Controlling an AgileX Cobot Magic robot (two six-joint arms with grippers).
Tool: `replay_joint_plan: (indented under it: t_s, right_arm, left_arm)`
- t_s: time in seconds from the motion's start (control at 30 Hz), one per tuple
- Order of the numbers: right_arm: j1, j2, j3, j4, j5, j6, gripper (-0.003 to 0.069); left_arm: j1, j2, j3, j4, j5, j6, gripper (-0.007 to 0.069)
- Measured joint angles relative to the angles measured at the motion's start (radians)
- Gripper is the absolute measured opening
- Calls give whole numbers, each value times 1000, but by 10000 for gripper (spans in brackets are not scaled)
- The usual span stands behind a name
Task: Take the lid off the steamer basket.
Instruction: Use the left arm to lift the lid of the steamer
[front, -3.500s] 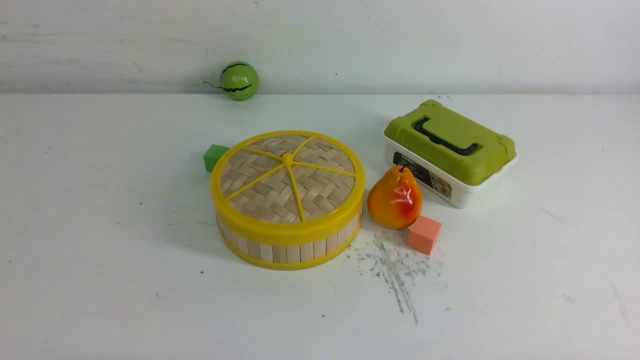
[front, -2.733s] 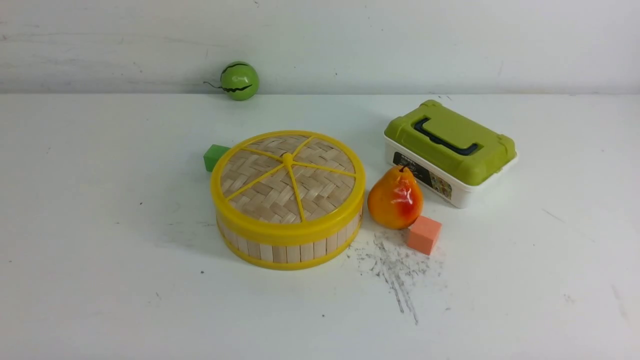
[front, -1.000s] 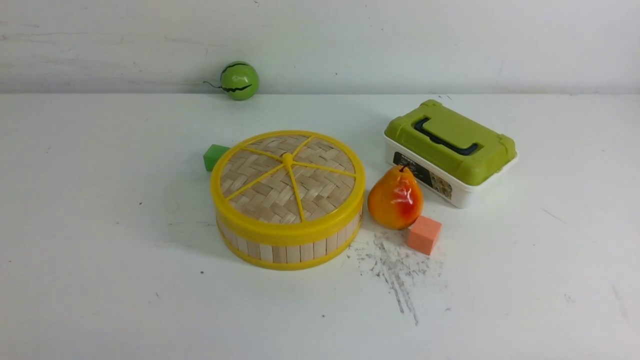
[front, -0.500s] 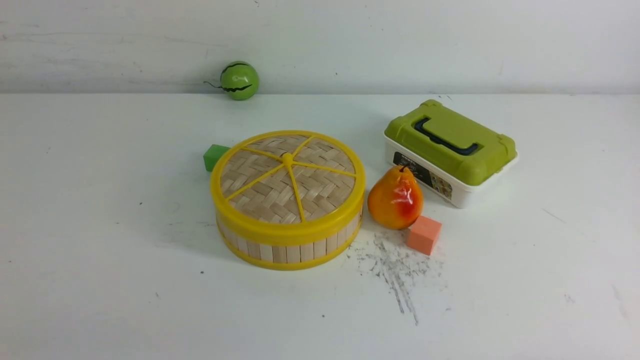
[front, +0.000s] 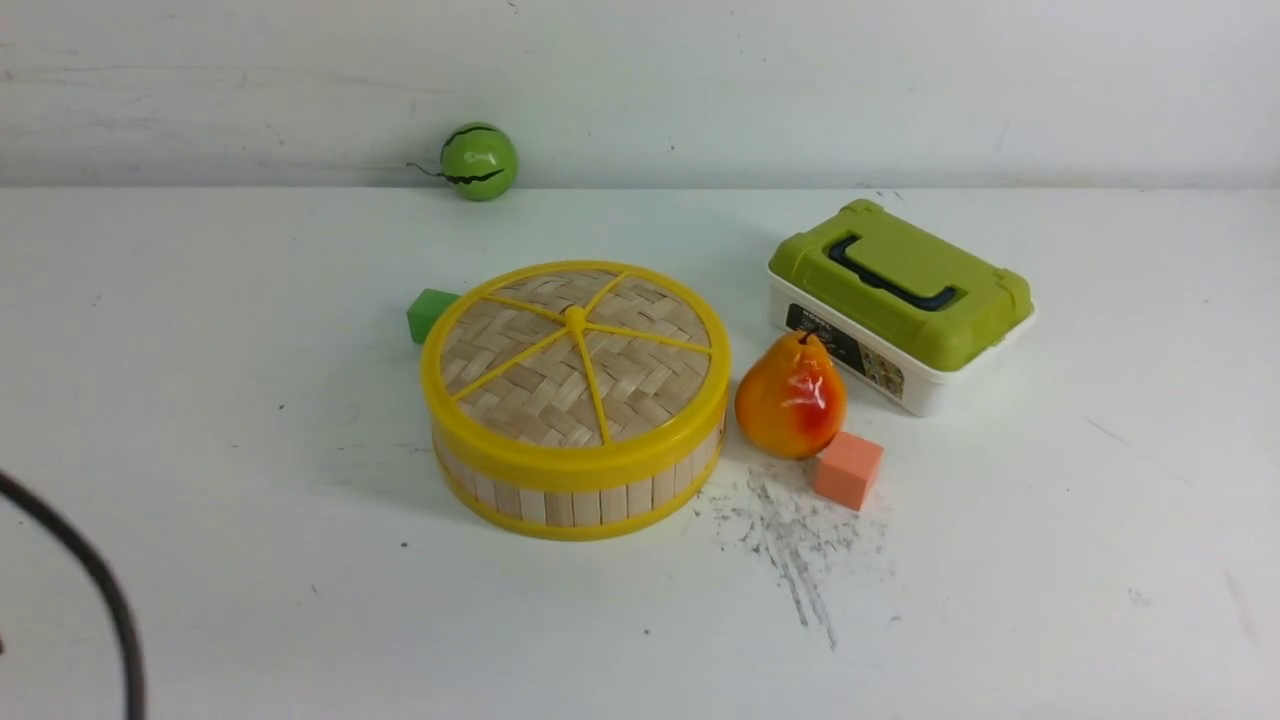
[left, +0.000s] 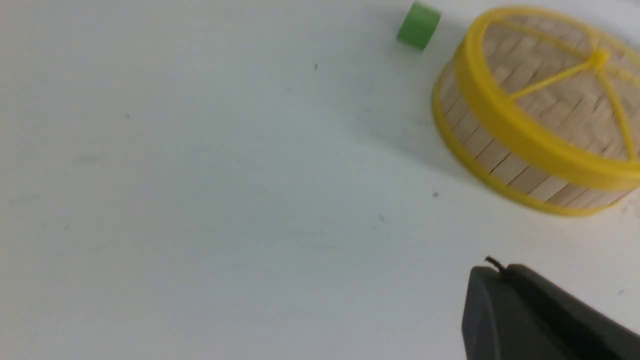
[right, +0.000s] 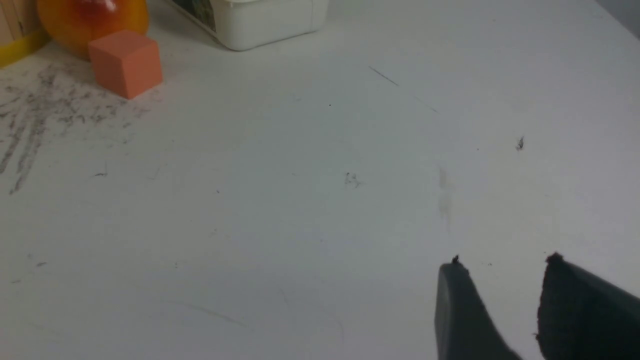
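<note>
While the lid (front: 575, 360) sits flat and fully seated on the steamer basket (front: 560, 500), yellow rim over yellow rim, it stands untouched. The pair are in the middle of the white worktop (front: 200, 400), and I'll call positions from there, twelve o'clock pointing away from the robot. At ten o'clock, a green cube (front: 428, 313) is tucked just beside the basket, partly hidden behind the lid's rim. Way out at eleven o'clock, well apart, there's a little watermelon ball (front: 479, 161) against the back wall. Three o'clock, an orange-red pear (front: 790, 398) stands upright just beside the basket wall. At four o'clock a salmon-coloured cube (front: 848, 469) is snug by the pear's foot; whether the two touch I cannot tell. Two o'clock, beyond the pear, sits the white box (front: 905, 385), its olive-green lid (front: 900, 285) shut and the dark handle lying flat. Dark scuff marks (front: 790, 540) streak the worktop at five o'clock. Now the arms: the front view catches only a dark cable (front: 100, 590) curling in at the eight o'clock edge. From the left wrist, the left jaws are closed, the dark fingers (left: 525, 310) pressed together with nothing between them, above bare worktop, the basket near but not touched. From the right wrist, the right jaws stand open and empty, a clear gap between the two fingers (right: 460, 310), over bare worktop well apart from the salmon-coloured cube.
</note>
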Motion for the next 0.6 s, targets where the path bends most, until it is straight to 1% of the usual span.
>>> replay_joint_plan:
  t_s: [0.1, 0.2, 0.27, 0.3, 0.33, 0.37, 0.4, 0.47, 0.5, 0.6]
  right_arm:
    - [0, 0, 0, 0, 0, 0, 239]
    - [0, 0, 0, 0, 0, 0, 239]
    - [0, 0, 0, 0, 0, 0, 239]
    - [0, 0, 0, 0, 0, 0, 239]
    - [0, 0, 0, 0, 0, 0, 239]
    - [0, 0, 0, 0, 0, 0, 239]
    - [0, 0, 0, 0, 0, 0, 239]
    - [0, 0, 0, 0, 0, 0, 239]
    - [0, 0, 0, 0, 0, 0, 239]
    - [0, 0, 0, 0, 0, 0, 239]
  left_arm:
    - [0, 101, -2, 6, 0, 9, -13]
    - [0, 247, -13, -21, 9, -11, -13]
    - [0, 384, -50, -111, 46, 3, -13]
    - [0, 394, -53, -127, 50, 12, -13]
    - [0, 471, -89, -192, 80, 63, -13]
    - [0, 489, -95, -213, 84, 71, -13]
    - [-1, 552, -146, -311, 111, 149, -13]
    - [-16, 620, -202, -452, 120, 245, -13]
    - [-33, 651, -235, -522, 120, 302, -13]
    - [-107, 731, -333, -665, 120, 444, -13]
